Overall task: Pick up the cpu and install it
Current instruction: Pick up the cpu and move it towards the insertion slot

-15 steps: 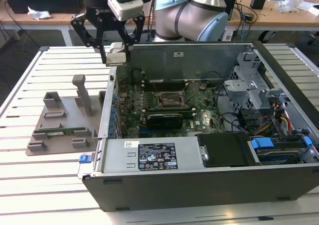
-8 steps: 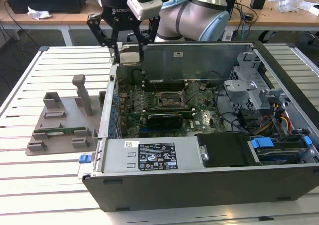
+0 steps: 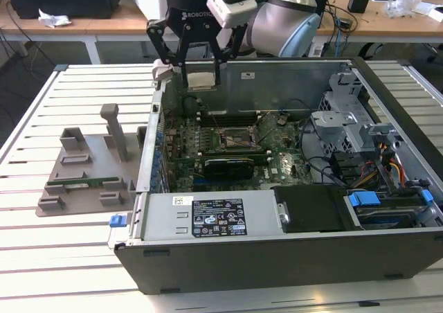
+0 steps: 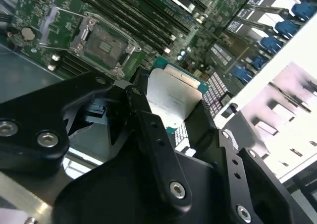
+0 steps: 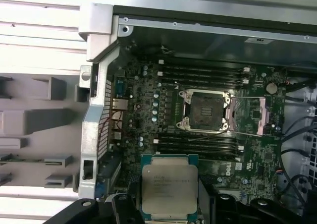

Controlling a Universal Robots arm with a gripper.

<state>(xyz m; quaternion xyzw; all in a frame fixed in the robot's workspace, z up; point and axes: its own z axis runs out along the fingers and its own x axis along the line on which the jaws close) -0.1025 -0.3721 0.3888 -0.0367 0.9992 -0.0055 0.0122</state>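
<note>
The cpu (image 3: 201,79) (image 4: 174,97) (image 5: 169,183) is a flat square chip with a silver top and a thin green edge. My gripper (image 3: 201,83) (image 4: 173,112) (image 5: 169,206) is shut on it, with black fingers (image 4: 148,125) pressing on two opposite sides. In the exterior view it hangs above the back left corner of the open computer case (image 3: 277,257). The empty socket (image 3: 239,138) (image 4: 104,45) (image 5: 205,111), with its metal frame, lies on the green motherboard, lower and toward the exterior view's right of the chip.
A grey fixture tray (image 3: 83,174) with a green memory stick (image 3: 84,183) lies on the slatted table at the exterior view's left. Inside the case are black memory slots (image 3: 228,164), a power supply (image 3: 214,216), a drive cage (image 3: 346,122) and cables (image 3: 391,167).
</note>
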